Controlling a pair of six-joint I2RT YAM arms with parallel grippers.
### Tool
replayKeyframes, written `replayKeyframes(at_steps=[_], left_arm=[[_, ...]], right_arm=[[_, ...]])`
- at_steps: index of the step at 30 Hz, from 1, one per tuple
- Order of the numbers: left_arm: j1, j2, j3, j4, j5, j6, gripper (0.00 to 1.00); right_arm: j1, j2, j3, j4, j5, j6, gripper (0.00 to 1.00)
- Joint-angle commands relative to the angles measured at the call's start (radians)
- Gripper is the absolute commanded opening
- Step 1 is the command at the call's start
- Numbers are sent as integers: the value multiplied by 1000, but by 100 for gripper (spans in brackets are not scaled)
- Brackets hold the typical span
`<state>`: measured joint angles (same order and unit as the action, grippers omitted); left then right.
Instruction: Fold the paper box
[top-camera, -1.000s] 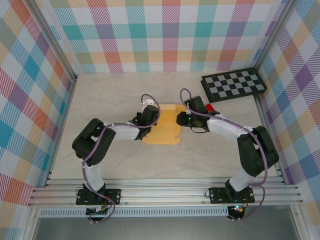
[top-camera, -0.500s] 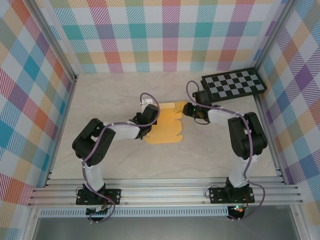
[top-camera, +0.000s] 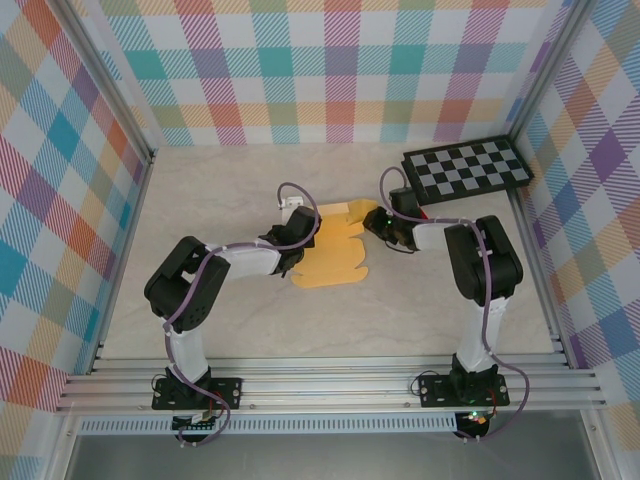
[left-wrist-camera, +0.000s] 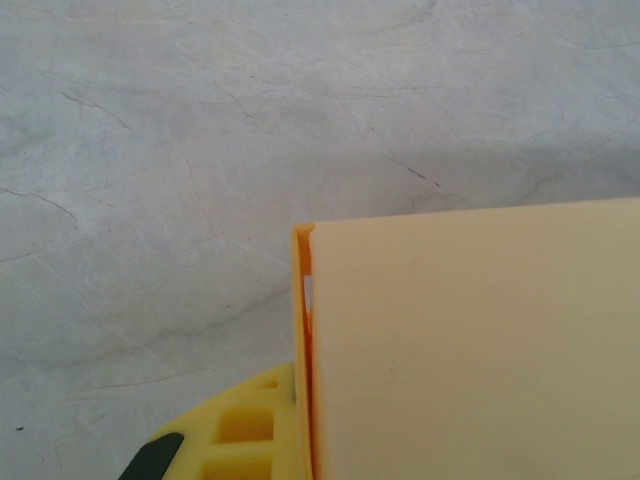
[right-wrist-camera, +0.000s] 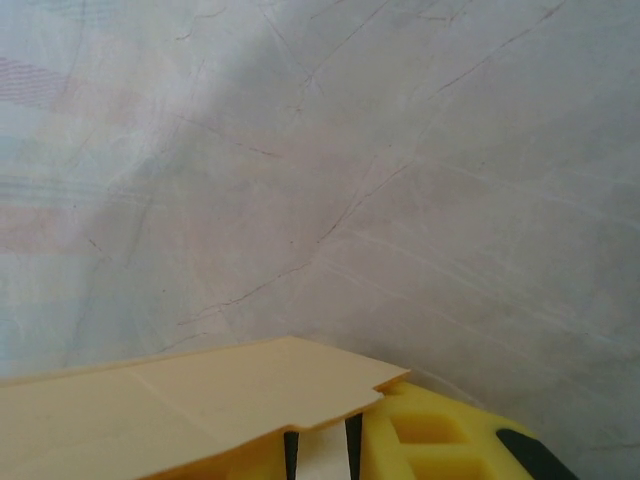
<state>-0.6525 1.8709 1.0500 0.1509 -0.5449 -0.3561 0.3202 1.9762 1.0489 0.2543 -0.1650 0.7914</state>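
Two arms: both reach over the middle of the bench (top-camera: 230, 320), and their claws meet the paper box from opposite sides.
Paper box: a tan-yellow cardboard sheet (top-camera: 335, 262) near the middle of the bench, between the two claws. Its near part lies flat, with a scalloped edge on the right. Its far right corner is lifted off the surface.
Left claw: at the sheet's left edge (top-camera: 300, 232), jaws pinched tight on the cardboard. In the left wrist view, a smooth panel (left-wrist-camera: 470, 340) stands right against one yellow finger (left-wrist-camera: 240, 430), with a thin folded edge between them.
Right claw: at the raised far right corner (top-camera: 372, 220), jaws nearly closed on a flap. In the right wrist view, that notched flap (right-wrist-camera: 200, 410) lies over the yellow finger (right-wrist-camera: 440, 430).
Checkerboard: black and grey (top-camera: 466, 168), at the far right of the bench, well apart from the sheet.
Walls: coloured plaid (top-camera: 340, 70) on three sides.
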Motion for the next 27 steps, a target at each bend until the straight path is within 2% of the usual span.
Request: replayKeyframes(at_steps=[1,9,27], left_arm=[[-16,14,-8,-128,30,-34,0],[-30,26,4,-135,20,-45,0],[-50,19,8,-150,27,-83,0]], right_arm=[[-2,18,-28,94,-67,99,22],[41,-4,-46,132,-137,180,15],[161,2,-46,91,-51,241,9]])
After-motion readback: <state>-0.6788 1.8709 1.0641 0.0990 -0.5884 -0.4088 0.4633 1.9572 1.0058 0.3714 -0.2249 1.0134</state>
